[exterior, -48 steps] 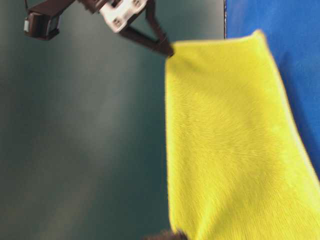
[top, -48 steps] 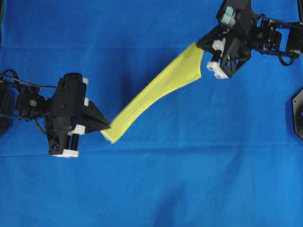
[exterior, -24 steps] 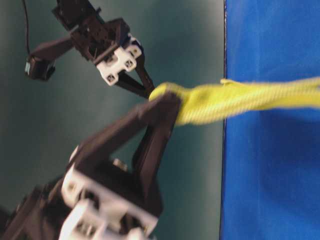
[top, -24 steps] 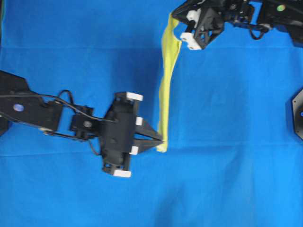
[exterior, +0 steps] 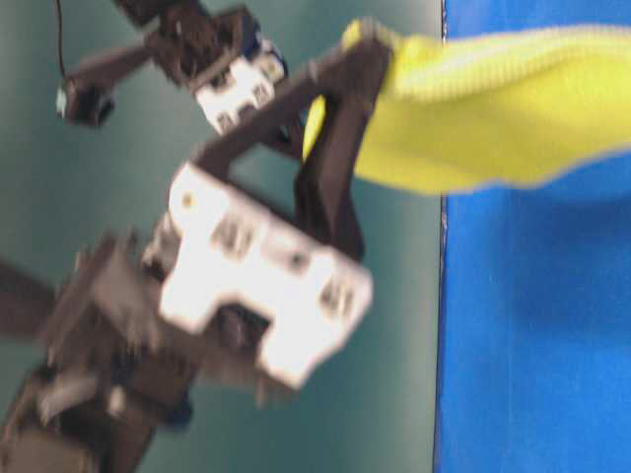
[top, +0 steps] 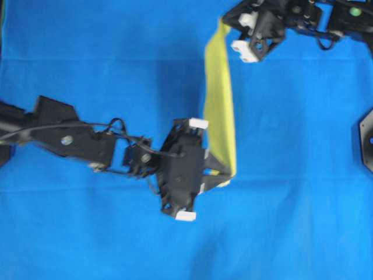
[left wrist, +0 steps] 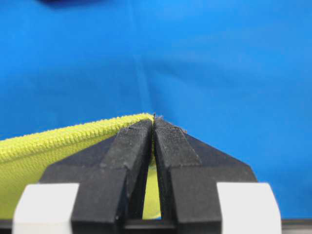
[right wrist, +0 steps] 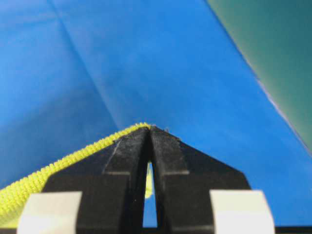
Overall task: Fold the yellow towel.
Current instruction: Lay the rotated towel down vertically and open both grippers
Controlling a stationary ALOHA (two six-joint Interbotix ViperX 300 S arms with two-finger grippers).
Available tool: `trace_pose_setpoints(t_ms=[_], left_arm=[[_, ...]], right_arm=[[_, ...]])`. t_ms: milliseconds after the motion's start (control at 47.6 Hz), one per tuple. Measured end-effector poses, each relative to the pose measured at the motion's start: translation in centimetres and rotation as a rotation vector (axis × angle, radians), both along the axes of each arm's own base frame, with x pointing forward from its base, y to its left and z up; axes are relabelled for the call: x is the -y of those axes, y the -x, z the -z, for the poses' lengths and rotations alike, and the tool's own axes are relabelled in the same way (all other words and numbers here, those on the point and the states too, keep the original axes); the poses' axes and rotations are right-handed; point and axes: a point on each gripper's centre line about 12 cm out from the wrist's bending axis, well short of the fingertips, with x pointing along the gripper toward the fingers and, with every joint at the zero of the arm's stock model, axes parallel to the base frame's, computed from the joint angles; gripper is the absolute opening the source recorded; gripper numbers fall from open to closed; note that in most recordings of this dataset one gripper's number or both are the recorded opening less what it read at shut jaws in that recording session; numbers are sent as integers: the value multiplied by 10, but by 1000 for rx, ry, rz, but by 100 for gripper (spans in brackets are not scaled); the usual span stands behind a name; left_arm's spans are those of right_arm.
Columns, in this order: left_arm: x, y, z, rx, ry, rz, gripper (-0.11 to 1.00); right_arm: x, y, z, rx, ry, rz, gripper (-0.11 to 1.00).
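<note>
The left gripper [top: 228, 175] has its jaws pressed together on one corner of the towel [top: 220, 105], and the right gripper [top: 224, 24], far across the scene, pinches another corner the same way (both wrist views show hem caught between the tips). Between them the towel hangs as a narrow yellow band above the blue cloth [top: 291, 146].

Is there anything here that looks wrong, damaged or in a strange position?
Nothing looks damaged. The only unusual thing is the yellow towel: it does not lie flat but hangs in the air as a narrow band above the blue cloth, pinched at one end by the left gripper and at the other by the right gripper.
</note>
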Motion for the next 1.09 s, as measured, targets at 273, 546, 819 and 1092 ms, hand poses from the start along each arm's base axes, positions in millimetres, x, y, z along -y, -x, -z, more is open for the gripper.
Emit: trace_pose_setpoints(t_ms=[273, 546, 819, 1092], left_arm=[[4, -49, 9, 38, -28, 4, 2], [-4, -47, 40, -27, 12, -31, 2], [-12, -2, 75, -88, 128, -91, 2], [-15, 48, 90, -132, 207, -124, 2]], right_arm=[[-14, 55, 0, -16, -5, 57, 2], [-7, 49, 27, -96, -47, 64, 2], [11, -6, 60, -116, -70, 10, 2], [12, -58, 68, -109, -58, -56, 2]])
